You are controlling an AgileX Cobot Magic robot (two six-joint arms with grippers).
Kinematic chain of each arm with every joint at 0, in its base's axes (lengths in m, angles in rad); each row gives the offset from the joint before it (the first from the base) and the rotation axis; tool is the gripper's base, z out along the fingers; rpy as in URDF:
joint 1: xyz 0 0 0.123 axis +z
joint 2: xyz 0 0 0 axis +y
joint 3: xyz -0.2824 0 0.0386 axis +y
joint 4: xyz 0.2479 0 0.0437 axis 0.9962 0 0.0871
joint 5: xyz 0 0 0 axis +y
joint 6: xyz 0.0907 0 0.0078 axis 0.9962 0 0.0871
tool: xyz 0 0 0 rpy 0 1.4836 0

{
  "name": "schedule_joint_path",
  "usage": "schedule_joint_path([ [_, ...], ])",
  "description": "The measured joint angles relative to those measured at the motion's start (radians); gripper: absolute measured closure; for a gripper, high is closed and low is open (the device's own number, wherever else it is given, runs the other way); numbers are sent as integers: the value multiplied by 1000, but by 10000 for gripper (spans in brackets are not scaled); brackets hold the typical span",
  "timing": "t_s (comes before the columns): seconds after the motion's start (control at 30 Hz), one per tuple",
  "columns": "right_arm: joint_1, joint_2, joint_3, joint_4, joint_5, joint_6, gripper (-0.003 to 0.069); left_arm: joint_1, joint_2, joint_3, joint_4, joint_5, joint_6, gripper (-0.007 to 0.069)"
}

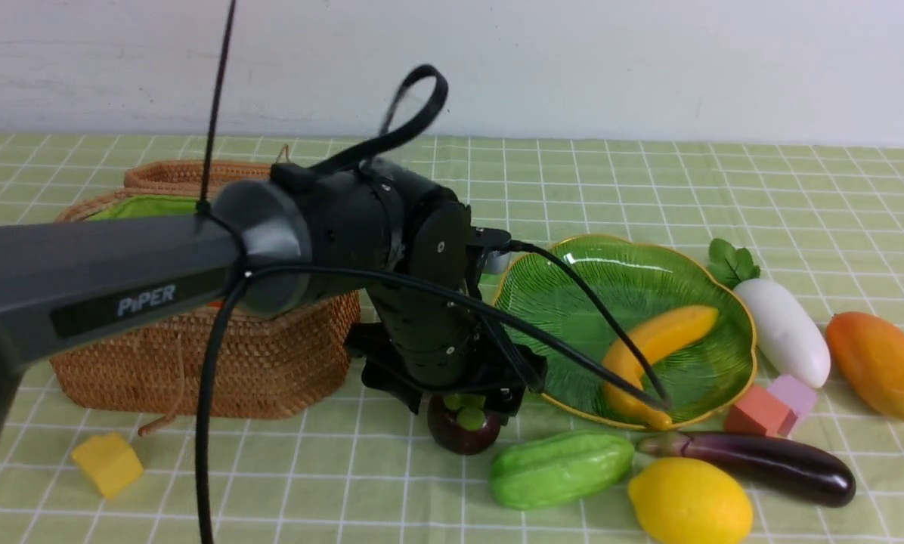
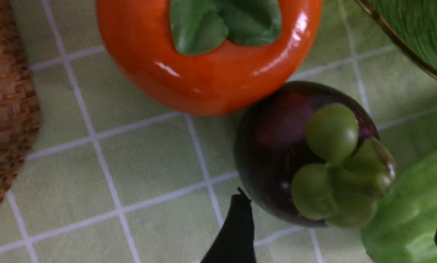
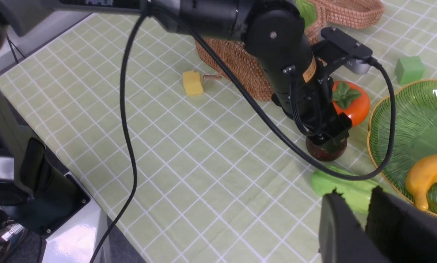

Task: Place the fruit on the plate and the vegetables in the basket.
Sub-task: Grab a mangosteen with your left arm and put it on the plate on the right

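Observation:
My left gripper (image 1: 463, 400) hangs open just above the dark purple mangosteen (image 1: 463, 432), its fingers clear of the fruit. In the left wrist view the mangosteen (image 2: 277, 146) lies against the orange-red persimmon (image 2: 211, 73), with the green gourd (image 2: 408, 212) beside it. A yellow banana (image 1: 660, 340) lies on the green plate (image 1: 611, 287). The basket (image 1: 270, 363) stands to the left. On the cloth are the lemon (image 1: 690, 502), eggplant (image 1: 769, 465), radish (image 1: 784, 332) and mango (image 1: 883, 366). My right gripper (image 3: 353, 199) stands narrowly open and empty, high up and out of the front view.
A yellow foam block (image 1: 108, 462) lies in front of the basket. Red (image 1: 758, 412) and pink (image 1: 796, 393) blocks sit by the plate's right rim, and a green block (image 3: 408, 69) lies behind the plate. The left arm's cable drapes over the plate.

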Motion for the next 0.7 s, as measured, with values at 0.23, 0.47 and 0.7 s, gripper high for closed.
schedule_joint_path([
  [0.23,0,0,0,-13,29,29,523,0,54,-4,7,-73,-4,-15],
  [0.47,0,0,0,-121,168,153,519,0,78,-6,12,-83,-5,33],
  [0.7,0,0,0,-121,169,158,517,-1,86,-12,38,-86,-5,60],
])
